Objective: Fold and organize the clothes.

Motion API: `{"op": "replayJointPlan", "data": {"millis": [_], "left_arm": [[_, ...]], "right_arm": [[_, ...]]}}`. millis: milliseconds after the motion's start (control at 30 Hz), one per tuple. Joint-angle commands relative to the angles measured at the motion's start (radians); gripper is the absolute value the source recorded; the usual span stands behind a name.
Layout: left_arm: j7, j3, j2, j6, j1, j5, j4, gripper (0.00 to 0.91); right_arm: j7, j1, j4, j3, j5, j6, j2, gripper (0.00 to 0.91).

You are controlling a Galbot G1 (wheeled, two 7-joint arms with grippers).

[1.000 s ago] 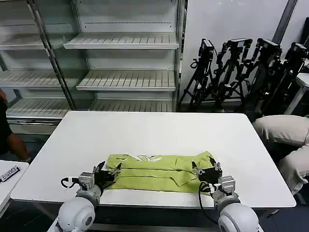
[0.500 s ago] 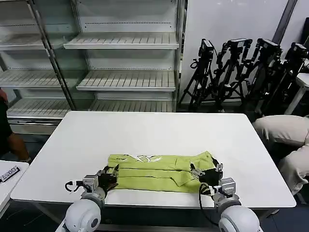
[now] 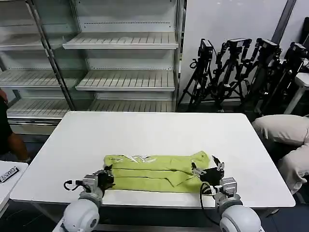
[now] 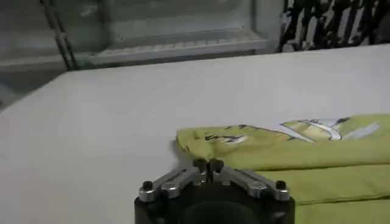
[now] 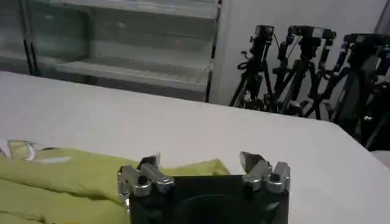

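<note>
The clothes are one lime T-shirt, folded into a long band across the near part of the white table. My left gripper sits low at the band's left end. In the left wrist view it is shut, its tips pinched together right at the T-shirt's near corner. My right gripper rests at the band's right end. The right wrist view shows it open, fingers spread wide, the T-shirt's right tip lying on the table between and just beyond them.
Empty metal shelving stands behind the table, and a row of black tripods at the back right. Beige fabric bundles lie off the table's right edge. A second table's corner shows at the left.
My left gripper's fingers, spread a second ago, have come together at the T-shirt's left end, which has shifted slightly left. The right gripper stays open in place.
</note>
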Motion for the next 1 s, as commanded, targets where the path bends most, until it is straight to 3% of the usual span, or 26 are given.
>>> {"op": "replayJointPlan", "data": {"millis": [33, 200, 500, 733, 1000], "left_arm": [[0.065, -0.253, 0.162, -0.004, 0.101, 0.068, 0.004, 0.01], [0.087, -0.291, 0.183, -0.003, 0.095, 0.086, -0.025, 0.01], [0.084, 0.026, 0.067, -0.001, -0.014, 0.188, -0.28, 0.02], [0.089, 0.246, -0.066, -0.002, -0.087, 0.208, -0.253, 0.02], [0.08, 0.35, -0.133, -0.001, -0.147, 0.066, -0.214, 0.02]], "right_arm": [[-0.001, 0.006, -0.002, 0.0, 0.0, 0.001, 0.001, 0.907], [0.003, -0.014, -0.004, 0.0, -0.007, 0.011, 0.01, 0.907], [0.005, -0.053, 0.015, 0.05, -0.007, 0.01, -0.002, 0.907], [0.009, -0.081, 0.048, 0.088, -0.007, 0.004, -0.006, 0.907], [0.009, -0.083, 0.055, 0.116, -0.005, 0.002, -0.008, 0.907]]}}
